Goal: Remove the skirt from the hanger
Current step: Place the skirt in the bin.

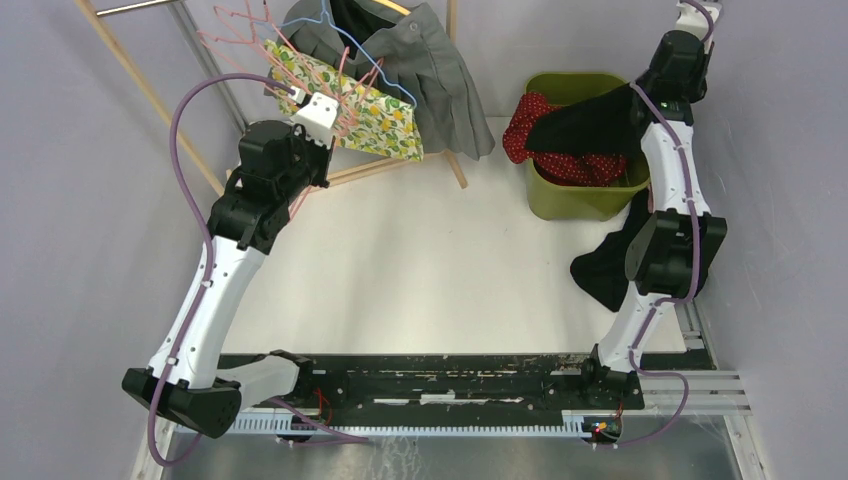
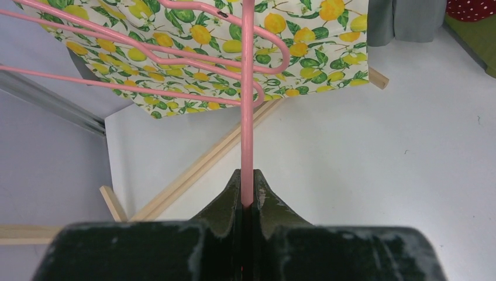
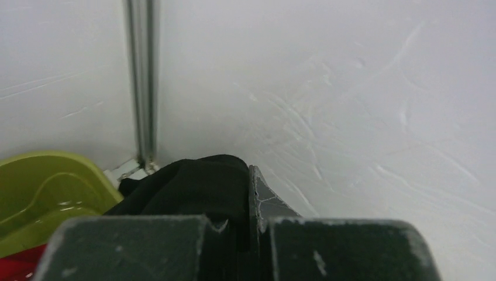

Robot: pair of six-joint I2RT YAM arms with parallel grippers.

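Your left end effector (image 2: pixel 247 175) clamps shut on the pink hanger (image 2: pixel 247 117) at far left while your right end effector (image 3: pixel 248 175) pinches the black skirt (image 1: pixel 585 125), draped over the green bin (image 1: pixel 560 200) at far right: removal looks done, set-down remains.

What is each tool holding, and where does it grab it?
Left tool pinches a pink hanger on a straight bar. Right tool pinches a black cloth by a bunched fold.
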